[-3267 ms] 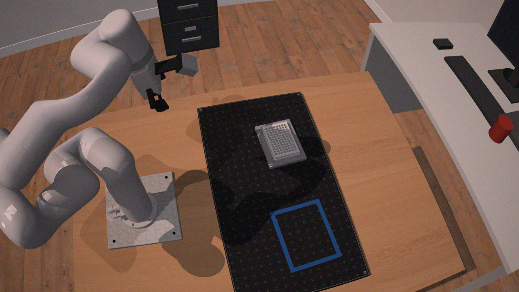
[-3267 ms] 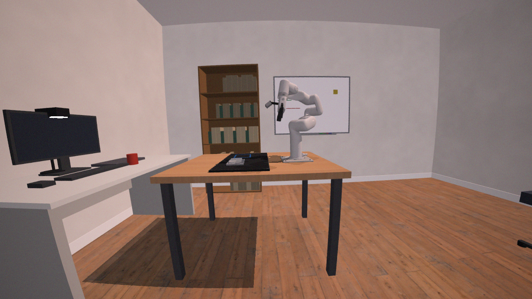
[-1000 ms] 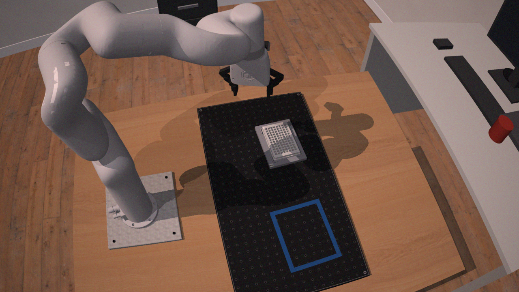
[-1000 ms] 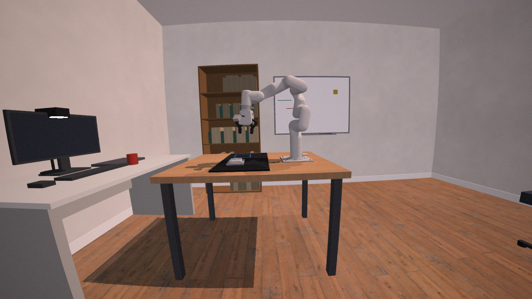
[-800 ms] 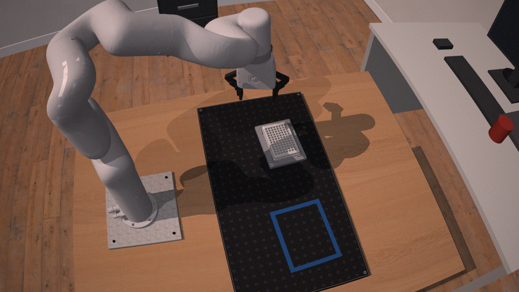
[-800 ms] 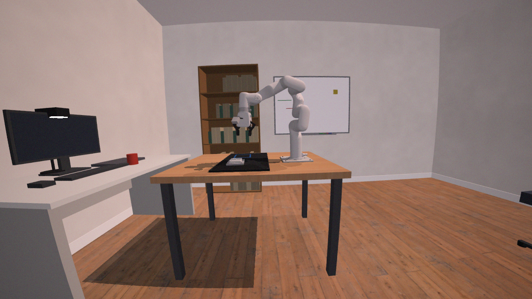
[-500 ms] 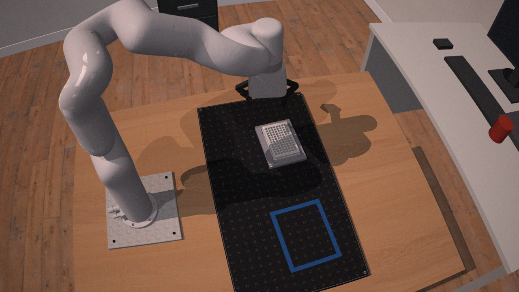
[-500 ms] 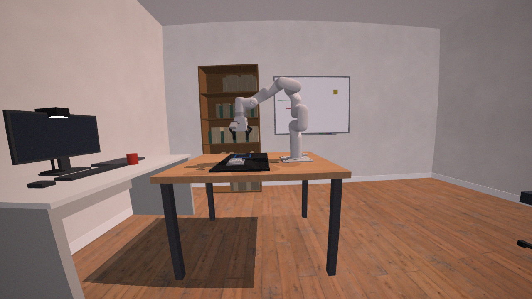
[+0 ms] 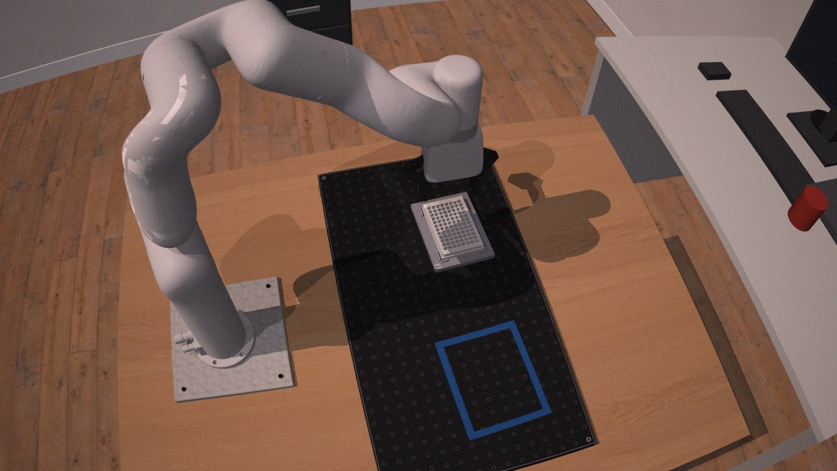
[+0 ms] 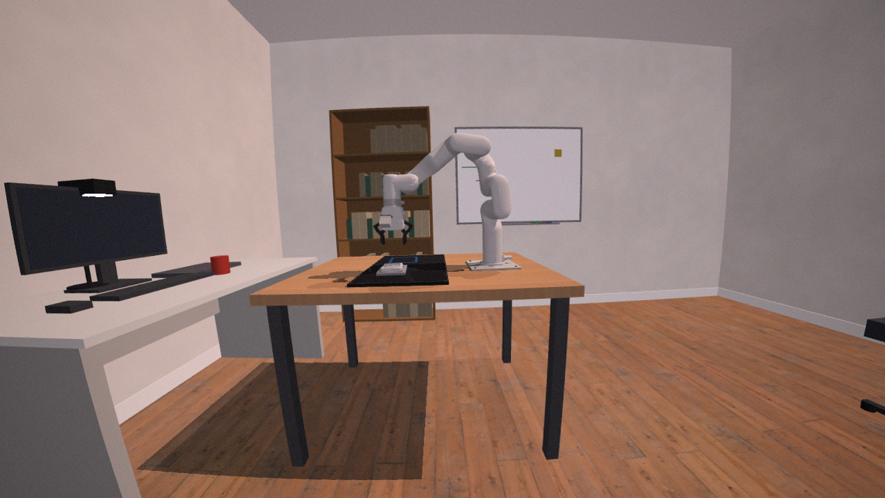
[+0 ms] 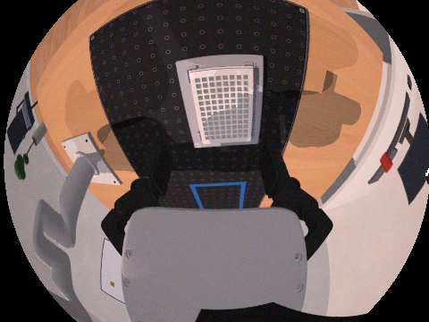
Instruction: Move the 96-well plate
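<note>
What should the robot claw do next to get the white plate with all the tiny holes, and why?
Probably go straight down. The gripper is open and holds nothing, hanging well above the 96-well plate, which sits in its nest. The blue outline has no plate in it yet.

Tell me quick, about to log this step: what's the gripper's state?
Gripper: open, holding nothing, above the 96-well plate in its nest.

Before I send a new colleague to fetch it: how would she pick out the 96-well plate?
Find the wooden table and the black perforated deck on it. The 96-well plate sits in a grey nest near the deck's far end: a white grid of wells, unlike the bare blue taped outline.
</note>
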`<action>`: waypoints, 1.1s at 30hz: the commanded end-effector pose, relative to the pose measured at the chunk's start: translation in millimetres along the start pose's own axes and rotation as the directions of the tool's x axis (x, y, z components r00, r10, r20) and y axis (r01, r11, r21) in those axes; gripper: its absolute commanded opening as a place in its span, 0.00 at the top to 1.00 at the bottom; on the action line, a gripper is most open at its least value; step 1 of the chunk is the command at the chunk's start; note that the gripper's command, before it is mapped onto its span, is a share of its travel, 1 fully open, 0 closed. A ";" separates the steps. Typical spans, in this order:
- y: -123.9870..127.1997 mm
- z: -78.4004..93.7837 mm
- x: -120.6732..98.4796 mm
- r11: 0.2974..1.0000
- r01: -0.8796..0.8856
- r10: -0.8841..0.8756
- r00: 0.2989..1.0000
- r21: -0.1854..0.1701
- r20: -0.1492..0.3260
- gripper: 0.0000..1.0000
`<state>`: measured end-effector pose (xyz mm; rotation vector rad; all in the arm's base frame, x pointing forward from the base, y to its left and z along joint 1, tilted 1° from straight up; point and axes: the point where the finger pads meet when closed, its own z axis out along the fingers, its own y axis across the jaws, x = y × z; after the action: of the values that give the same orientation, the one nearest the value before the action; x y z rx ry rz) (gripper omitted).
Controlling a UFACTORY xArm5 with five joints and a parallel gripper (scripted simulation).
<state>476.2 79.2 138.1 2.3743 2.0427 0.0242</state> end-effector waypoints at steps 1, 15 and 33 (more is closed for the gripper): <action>10.3 12.2 -4.4 0.998 0.067 -0.067 0.998 0.004 0.001 0.00; 13.5 18.2 -6.7 0.998 0.067 -0.067 0.998 0.004 0.001 0.00; 13.3 43.2 -6.7 0.998 0.067 -0.067 0.998 0.004 0.001 0.00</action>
<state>487.7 70.5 97.3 2.3079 2.1239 0.0117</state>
